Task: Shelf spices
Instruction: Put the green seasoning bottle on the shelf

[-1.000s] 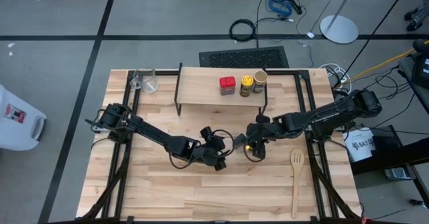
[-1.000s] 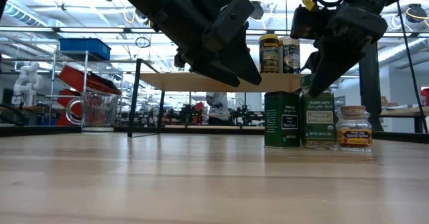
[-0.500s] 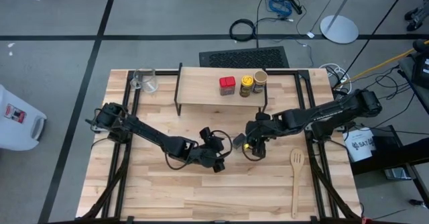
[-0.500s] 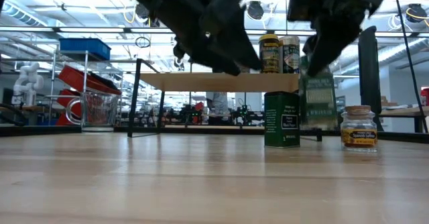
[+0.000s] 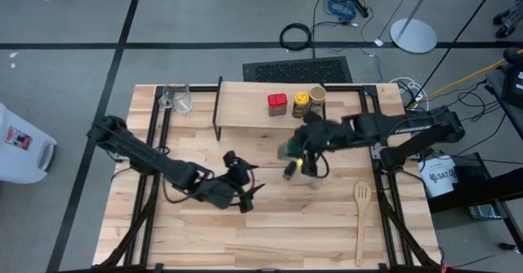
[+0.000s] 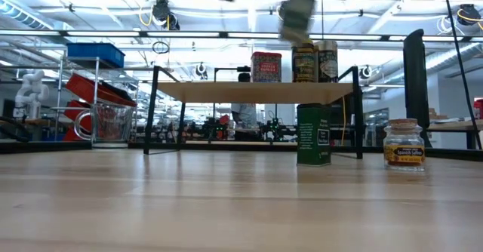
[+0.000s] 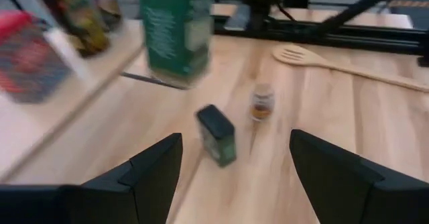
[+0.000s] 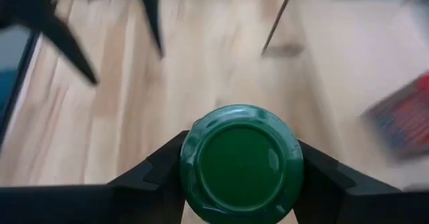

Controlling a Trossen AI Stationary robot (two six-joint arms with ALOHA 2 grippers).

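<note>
table [image 5: 196, 232]: pale matt wood | green-lidded jar [image 8: 241, 160]: glossy plastic lid | spatula [image 5: 360, 216]: wood

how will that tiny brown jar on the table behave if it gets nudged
The tiny brown jar is round, so once tipped it would probably roll. It looks squat and wide-based in the low view, so a low push likely slides it. It seems to be glass, so possibly breakable.

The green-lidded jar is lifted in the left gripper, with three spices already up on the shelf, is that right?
Not quite: the right gripper holds the green-lidded jar, as the right wrist view shows. It is lifted, and three spices stand on the shelf.
</note>
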